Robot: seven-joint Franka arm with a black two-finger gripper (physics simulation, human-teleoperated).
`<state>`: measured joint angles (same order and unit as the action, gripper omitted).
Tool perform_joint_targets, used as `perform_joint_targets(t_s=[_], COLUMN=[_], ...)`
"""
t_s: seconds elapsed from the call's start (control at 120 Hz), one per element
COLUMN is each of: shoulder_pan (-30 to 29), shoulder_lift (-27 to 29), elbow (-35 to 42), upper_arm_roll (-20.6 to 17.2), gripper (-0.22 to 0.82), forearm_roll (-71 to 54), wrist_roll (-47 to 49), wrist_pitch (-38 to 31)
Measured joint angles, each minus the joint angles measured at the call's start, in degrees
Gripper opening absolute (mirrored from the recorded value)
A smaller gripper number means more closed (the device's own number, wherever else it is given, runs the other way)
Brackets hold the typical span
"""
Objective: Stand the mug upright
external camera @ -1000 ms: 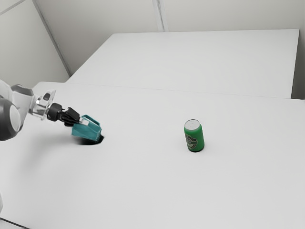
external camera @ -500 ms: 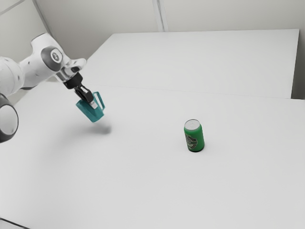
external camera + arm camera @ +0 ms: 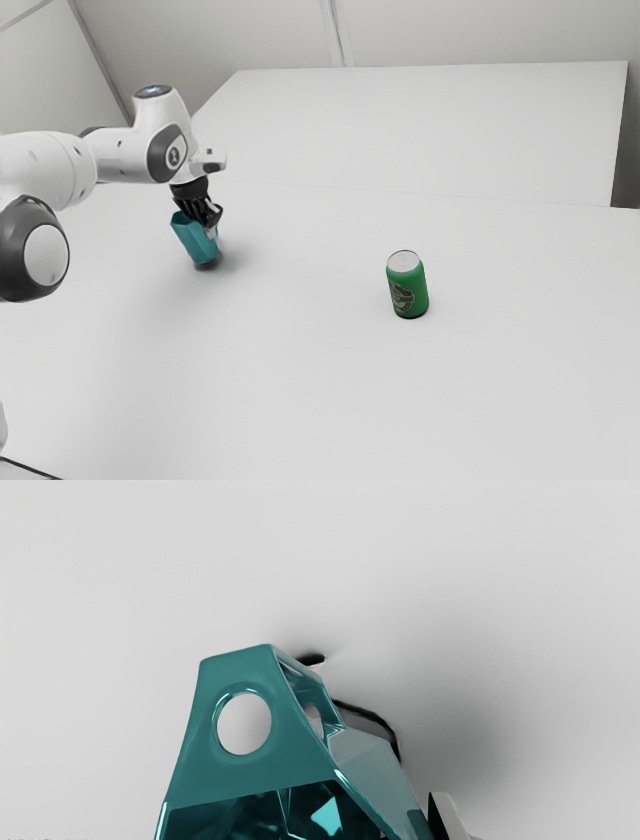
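Slightly tilted, the teal mug (image 3: 194, 240) opens upward.

Plain white room, kind unclear: pale walls (image 3: 460, 30), big white table (image 3: 450, 400), robot arm (image 3: 122, 155).

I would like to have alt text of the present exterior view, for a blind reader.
A robot arm's black end effector holds a teal mug near its rim, mouth upward, its base on or just above a white table. A green can stands upright, farther toward the exterior view's right.
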<state>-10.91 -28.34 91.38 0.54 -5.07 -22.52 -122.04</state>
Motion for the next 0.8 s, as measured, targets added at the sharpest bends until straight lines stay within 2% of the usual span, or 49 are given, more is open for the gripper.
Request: perform_joint_targets(t_s=[0.175,0.35,0.508,0.592,0.7,0.8], shoulder_pan=[0.19,0.27,0.55,0.82,0.84,0.79], shoulder_lift=[-0.17,0.32,0.99,3.96,10.69,13.35], elbow=[1.87,2.46,2.12,-0.71,-3.84,-12.07], upper_arm_roll=[-0.01,-0.01,-0.02,-0.32,-1.98,-3.77], gripper=[-0.15,0.23,0.43,0.49,0.53,0.56], forearm_roll=[-1.16,-0.74,-0.84,-0.86,-0.92,-0.65], wrist_roll=[6.22,10.73,13.98,15.35,17.07,18.31], wrist_pitch=[-3.22,-3.93,-3.36,0.26,7.72,17.27])
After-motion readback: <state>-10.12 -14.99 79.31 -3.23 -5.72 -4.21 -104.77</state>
